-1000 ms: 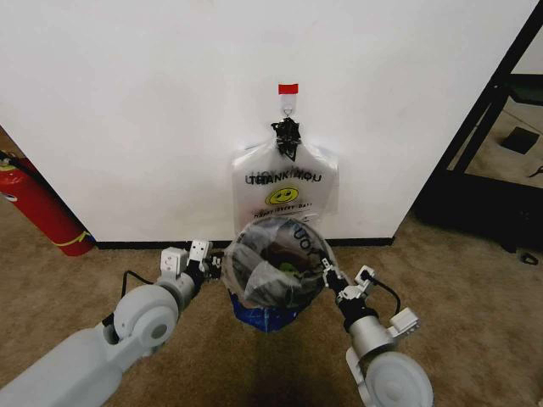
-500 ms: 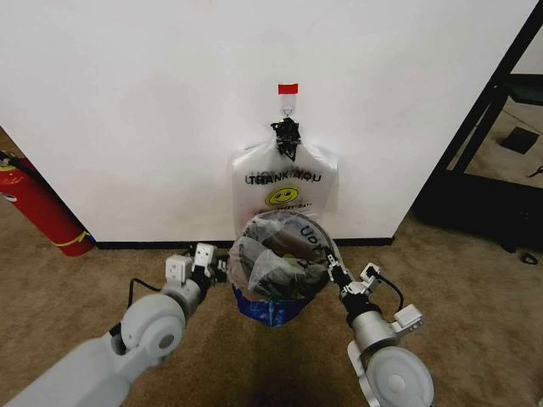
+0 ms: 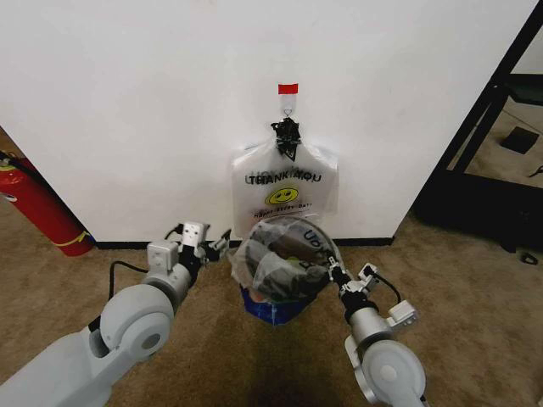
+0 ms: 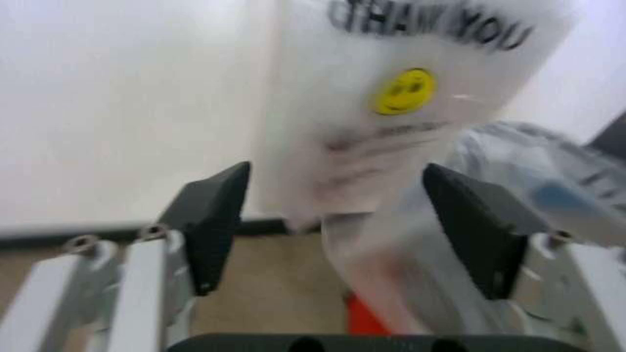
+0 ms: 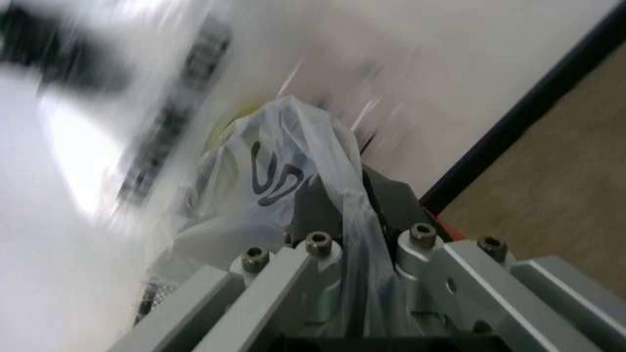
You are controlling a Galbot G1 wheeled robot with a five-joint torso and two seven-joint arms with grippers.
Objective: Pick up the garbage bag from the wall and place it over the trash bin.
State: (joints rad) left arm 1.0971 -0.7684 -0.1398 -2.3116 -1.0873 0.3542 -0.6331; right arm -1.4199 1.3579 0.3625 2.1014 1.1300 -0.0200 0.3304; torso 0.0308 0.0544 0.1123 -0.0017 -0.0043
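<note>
The garbage bag (image 3: 284, 254) is draped over the trash bin (image 3: 273, 280), whose dark mesh shows through the thin film; blue print hangs low at the front. My right gripper (image 3: 331, 273) is at the bin's right rim, shut on a fold of the garbage bag (image 5: 342, 183). My left gripper (image 3: 204, 242) stands open just left of the bin, apart from the plastic. In the left wrist view the left gripper (image 4: 336, 180) faces the wall (image 3: 127, 102), with nothing between its fingers and the covered bin (image 4: 518, 183) off to one side.
A bundle of identical bags (image 3: 284, 182) hangs from a hook under red tape (image 3: 288, 89), right behind the bin. A red fire extinguisher (image 3: 38, 208) leans at the far left. A black shelf frame (image 3: 501, 93) stands at the right. Brown carpet lies around the bin.
My left gripper has opened, let go of the bag's left edge and risen. The right gripper keeps its hold and has barely moved.
</note>
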